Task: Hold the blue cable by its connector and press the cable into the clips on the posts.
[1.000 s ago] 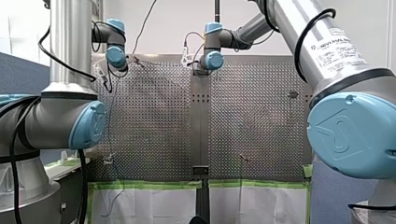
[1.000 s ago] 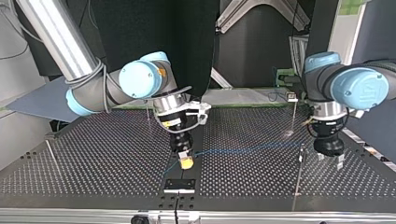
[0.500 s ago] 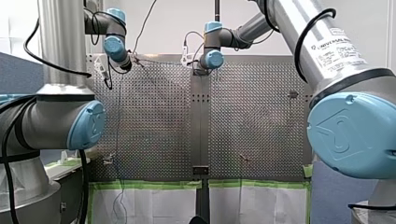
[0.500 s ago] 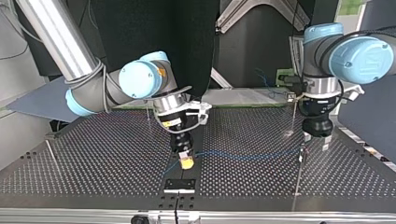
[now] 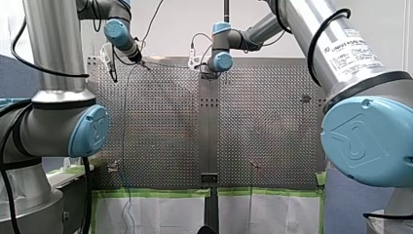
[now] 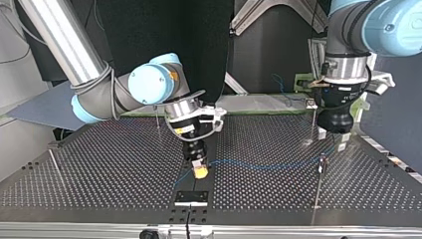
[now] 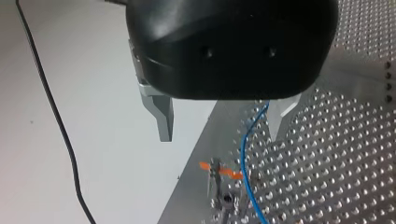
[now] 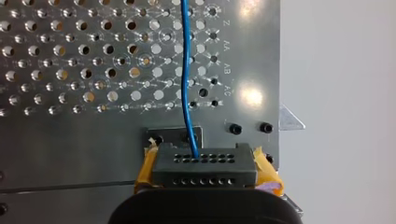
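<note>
The blue cable (image 6: 263, 165) stretches low over the perforated table from a black connector (image 8: 205, 164) to a thin post (image 6: 322, 160) at the top view's right. My right gripper (image 6: 199, 169) is shut on that connector, its yellow pads (image 8: 145, 171) on either side, and the cable (image 8: 187, 70) runs straight ahead of it. My left gripper (image 6: 332, 140) hangs above and just behind the post, clear of the cable. Its metal fingers (image 7: 161, 119) stand open with nothing between them. Below them I see the cable (image 7: 245, 154) and the post's orange clip (image 7: 219, 169).
More thin posts stand on the table: one behind my left gripper (image 6: 312, 124), one behind my right wrist (image 6: 158, 119) and one at the top view's far left (image 6: 55, 167). A black plate (image 6: 191, 197) lies at the near edge, below the connector.
My left arm has lifted and swung from beside the post to above and behind it, its gripper still open. My right gripper and the connector have barely moved.
</note>
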Motion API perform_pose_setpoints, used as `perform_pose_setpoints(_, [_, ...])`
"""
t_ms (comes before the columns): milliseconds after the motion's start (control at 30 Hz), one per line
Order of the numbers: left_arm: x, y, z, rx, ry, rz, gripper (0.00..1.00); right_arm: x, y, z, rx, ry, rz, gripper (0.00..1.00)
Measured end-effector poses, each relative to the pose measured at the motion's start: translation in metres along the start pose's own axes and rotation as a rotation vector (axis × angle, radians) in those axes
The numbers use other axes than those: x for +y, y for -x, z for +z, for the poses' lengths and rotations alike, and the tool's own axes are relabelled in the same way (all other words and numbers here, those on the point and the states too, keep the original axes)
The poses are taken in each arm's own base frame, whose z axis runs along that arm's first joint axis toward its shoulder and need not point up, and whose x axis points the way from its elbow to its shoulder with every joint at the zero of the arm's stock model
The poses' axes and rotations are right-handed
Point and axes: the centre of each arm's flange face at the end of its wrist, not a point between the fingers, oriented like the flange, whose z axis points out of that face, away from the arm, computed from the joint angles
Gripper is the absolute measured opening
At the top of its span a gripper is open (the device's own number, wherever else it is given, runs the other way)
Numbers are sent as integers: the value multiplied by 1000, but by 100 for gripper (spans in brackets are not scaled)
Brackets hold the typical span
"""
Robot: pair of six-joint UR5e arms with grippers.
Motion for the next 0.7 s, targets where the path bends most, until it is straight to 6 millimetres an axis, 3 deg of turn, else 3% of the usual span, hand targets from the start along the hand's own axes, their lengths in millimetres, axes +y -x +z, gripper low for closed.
perform_pose_setpoints(700, [-5,-15,1,27,41,122,98,-3,0,-2,-7,-2,-2,0])
